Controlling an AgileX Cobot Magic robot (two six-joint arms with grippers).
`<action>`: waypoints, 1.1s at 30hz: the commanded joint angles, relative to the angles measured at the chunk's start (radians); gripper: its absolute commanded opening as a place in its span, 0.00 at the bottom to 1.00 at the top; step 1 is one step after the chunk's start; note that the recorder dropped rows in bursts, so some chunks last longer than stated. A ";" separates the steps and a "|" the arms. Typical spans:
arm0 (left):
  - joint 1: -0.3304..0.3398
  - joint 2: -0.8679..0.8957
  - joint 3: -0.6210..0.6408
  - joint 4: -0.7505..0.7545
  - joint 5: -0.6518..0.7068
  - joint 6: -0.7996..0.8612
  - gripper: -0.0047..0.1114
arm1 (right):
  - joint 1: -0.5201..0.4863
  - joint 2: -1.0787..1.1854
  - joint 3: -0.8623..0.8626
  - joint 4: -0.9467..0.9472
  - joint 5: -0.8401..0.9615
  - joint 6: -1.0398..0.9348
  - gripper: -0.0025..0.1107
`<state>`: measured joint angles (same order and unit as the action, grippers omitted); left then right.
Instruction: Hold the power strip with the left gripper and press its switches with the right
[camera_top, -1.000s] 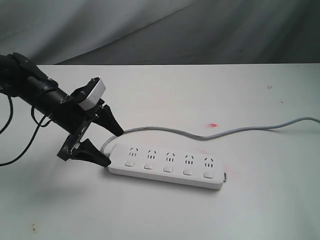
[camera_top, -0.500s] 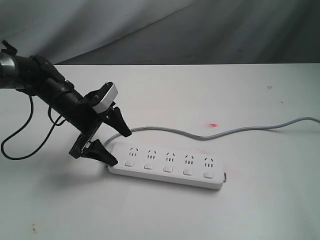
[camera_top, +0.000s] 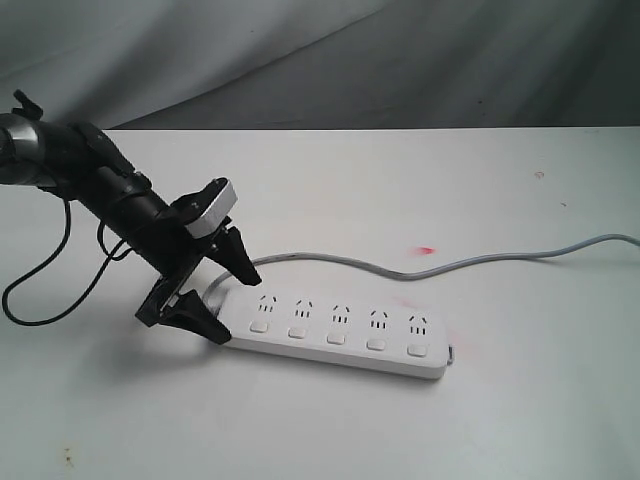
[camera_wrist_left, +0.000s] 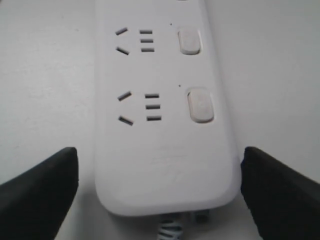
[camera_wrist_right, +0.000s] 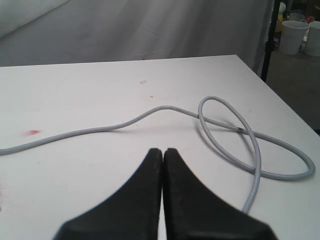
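Long flat white plastic power strip with rounded corners, lying flat near the middle of the white counter. It bears five socket sets, each with a small white rounded-rectangle switch. A faint mark near its cord end may be embossed lettering, but it is too faint to read. A grey cord runs from that end across the counter and loops farther off. The black two-finger left hand is spread wide, one finger on either side of the strip's cord end, gripping nothing. The black right hand, pressed together and empty, hovers above bare counter. A small red smear marks the counter beyond the strip.
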<state>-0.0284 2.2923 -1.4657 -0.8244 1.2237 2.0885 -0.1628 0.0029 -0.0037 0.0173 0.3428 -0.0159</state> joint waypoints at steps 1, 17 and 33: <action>-0.006 0.009 -0.006 -0.002 -0.003 0.005 0.74 | 0.004 -0.003 0.004 0.001 -0.003 0.002 0.02; -0.006 0.015 -0.006 -0.002 -0.003 0.005 0.49 | 0.004 -0.003 0.004 0.001 -0.003 0.002 0.02; 0.013 0.015 -0.006 -0.002 -0.003 0.005 0.43 | 0.004 -0.003 0.004 0.001 -0.003 0.002 0.02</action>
<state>-0.0223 2.3094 -1.4657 -0.8199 1.2198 2.0903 -0.1628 0.0029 -0.0037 0.0173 0.3428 -0.0159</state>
